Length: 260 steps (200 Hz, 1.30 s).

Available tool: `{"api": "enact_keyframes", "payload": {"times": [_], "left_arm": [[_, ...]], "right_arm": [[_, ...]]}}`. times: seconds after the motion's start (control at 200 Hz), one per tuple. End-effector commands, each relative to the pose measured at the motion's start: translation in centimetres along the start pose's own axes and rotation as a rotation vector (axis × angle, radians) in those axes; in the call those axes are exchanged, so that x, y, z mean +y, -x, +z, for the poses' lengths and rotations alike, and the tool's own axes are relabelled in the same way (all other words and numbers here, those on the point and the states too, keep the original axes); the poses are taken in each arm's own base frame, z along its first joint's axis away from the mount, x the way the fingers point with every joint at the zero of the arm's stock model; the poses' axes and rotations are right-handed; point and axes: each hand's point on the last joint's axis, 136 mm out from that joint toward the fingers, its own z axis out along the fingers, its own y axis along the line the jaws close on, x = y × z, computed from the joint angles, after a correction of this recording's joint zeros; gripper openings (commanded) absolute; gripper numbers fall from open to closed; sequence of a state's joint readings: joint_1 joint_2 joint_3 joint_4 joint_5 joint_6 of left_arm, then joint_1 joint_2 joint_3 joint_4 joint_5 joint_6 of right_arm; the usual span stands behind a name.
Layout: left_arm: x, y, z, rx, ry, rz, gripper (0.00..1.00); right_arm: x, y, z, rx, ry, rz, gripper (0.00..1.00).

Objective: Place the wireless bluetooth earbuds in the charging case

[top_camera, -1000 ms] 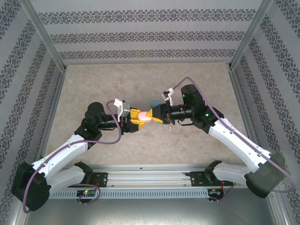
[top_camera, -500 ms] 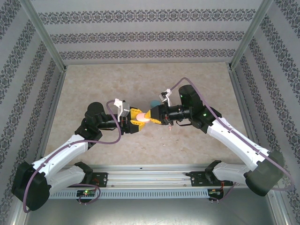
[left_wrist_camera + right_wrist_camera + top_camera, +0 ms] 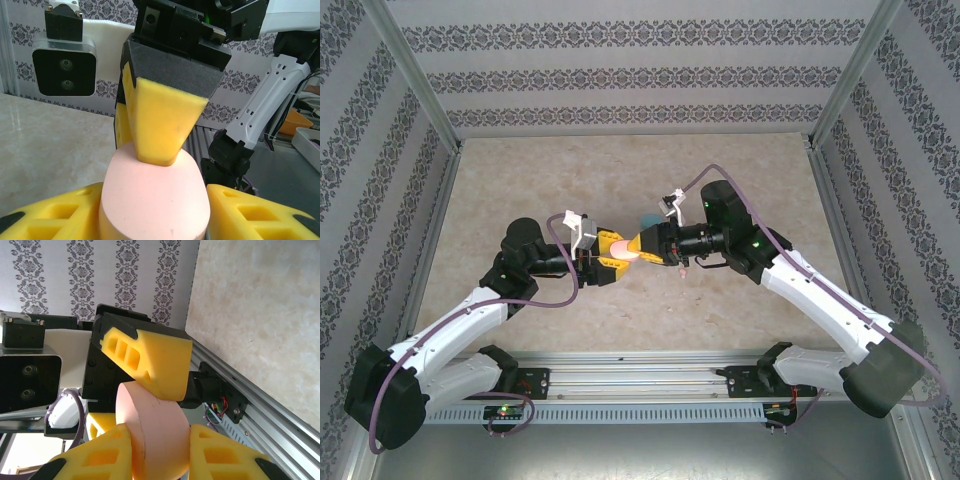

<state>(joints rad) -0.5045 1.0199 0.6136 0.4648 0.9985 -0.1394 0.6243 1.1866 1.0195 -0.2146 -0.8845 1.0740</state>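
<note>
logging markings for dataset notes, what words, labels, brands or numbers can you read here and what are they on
No text can be read in any view.
pink charging case: plain surface, no logo or print.
wrist camera housing: two lenses, no label legible.
wallpaper: ornamental pattern only, no letters.
green light on the right arm: a lit dot, not a sign.

Lab robot booth (wallpapered panels (image 3: 640,75), aluminium frame (image 3: 413,72))
</note>
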Motion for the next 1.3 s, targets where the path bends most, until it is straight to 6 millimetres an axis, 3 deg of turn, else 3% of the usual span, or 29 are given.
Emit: {"api": "enact_keyframes", "payload": {"times": [0.0, 0.305, 0.465, 0.49, 0.55, 0.664, 0.764, 0.929, 1.294], "left_arm": [[-1.4, 1.4, 0.1, -0.021, -0.058, 0.05, 0.44], [-1.3, 1.3, 0.2, -0.016, -0.058, 0.048, 0.22], [-1.5, 1.8, 0.0, -0.016, -0.056, 0.043, 0.12], [-1.6, 1.9, 0.0, -0.015, -0.057, 0.042, 0.11], [-1.9, 2.0, -0.2, -0.01, -0.061, 0.038, 0.1], [-2.8, 2.4, -0.6, 0.002, -0.078, 0.03, 0.1], [-3.6, 2.5, -1.0, 0.016, -0.099, 0.017, 0.1], [-4.7, 3.0, -1.4, 0.023, -0.129, -0.012, 0.1], [-5.7, 3.9, -1.8, 0.016, -0.161, -0.043, 0.11]], "right_arm": [[2.0, 0.1, 0.0, 0.006, 0.048, -0.045, 0.17], [2.4, 0.2, 0.0, 0.008, 0.061, -0.044, 0.18], [3.4, 0.5, -0.8, -0.034, 0.069, -0.127, 0.41], [3.8, 0.6, -1.2, -0.055, 0.066, -0.154, 0.48], [4.0, 1.1, -2.4, -0.119, 0.029, -0.21, 0.54], [5.1, 1.2, -4.8, -0.221, -0.037, -0.383, 0.59], [5.8, 0.4, -5.6, -0.227, -0.071, -0.517, 0.59], [5.0, -1.9, -4.6, -0.122, -0.228, -0.76, 0.62], [6.4, -4.7, -1.5, 0.025, -0.164, -0.996, 0.69]]}}
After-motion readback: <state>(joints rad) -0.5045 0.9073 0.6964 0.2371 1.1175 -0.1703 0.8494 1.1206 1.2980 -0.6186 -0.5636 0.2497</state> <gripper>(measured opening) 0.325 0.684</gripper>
